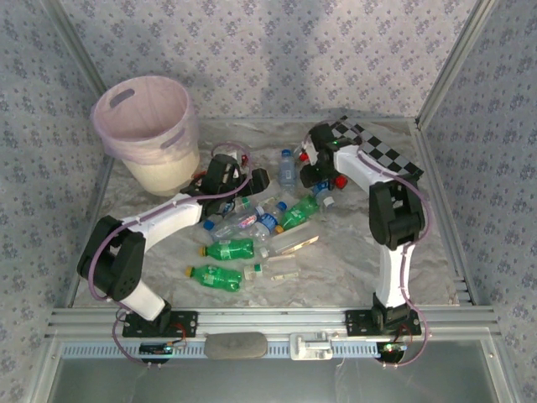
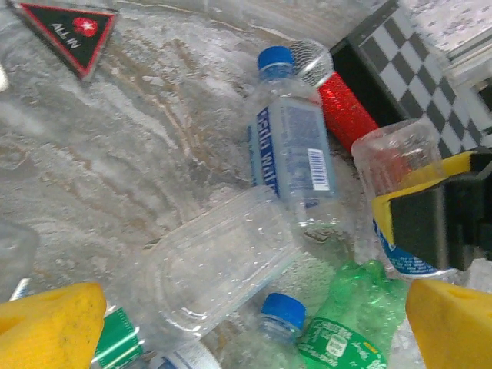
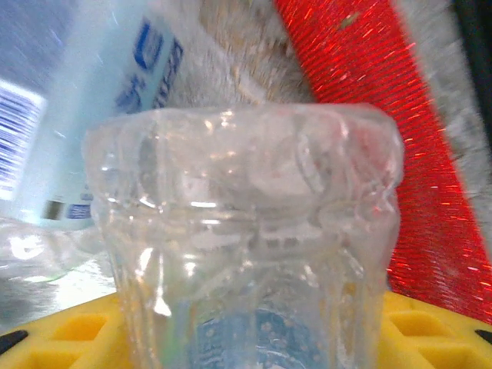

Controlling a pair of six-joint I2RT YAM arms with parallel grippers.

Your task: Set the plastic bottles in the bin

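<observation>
The pale pink bin (image 1: 143,126) stands at the back left. Several plastic bottles (image 1: 243,231), clear with blue caps and green, lie in a loose pile mid-table. My left gripper (image 1: 252,183) hovers open over the pile. In the left wrist view its yellow fingers (image 2: 48,324) flank a clear label-less bottle (image 2: 219,261), a blue cap (image 2: 283,310) and a green bottle (image 2: 346,323). A blue-labelled bottle (image 2: 296,150) lies beyond them. My right gripper (image 1: 321,186) is closing on a clear bottle (image 3: 246,231), whose base looms in front of the right wrist camera. That bottle (image 2: 400,165) is also in the left wrist view.
A black-and-white chessboard (image 1: 382,151) lies at the back right. The long red bar (image 3: 361,92) lies just beyond the bottle between my right gripper's fingers. A red-and-black triangle (image 2: 69,27) rests on the marbled table (image 1: 352,260). Patterned walls close in the back and sides.
</observation>
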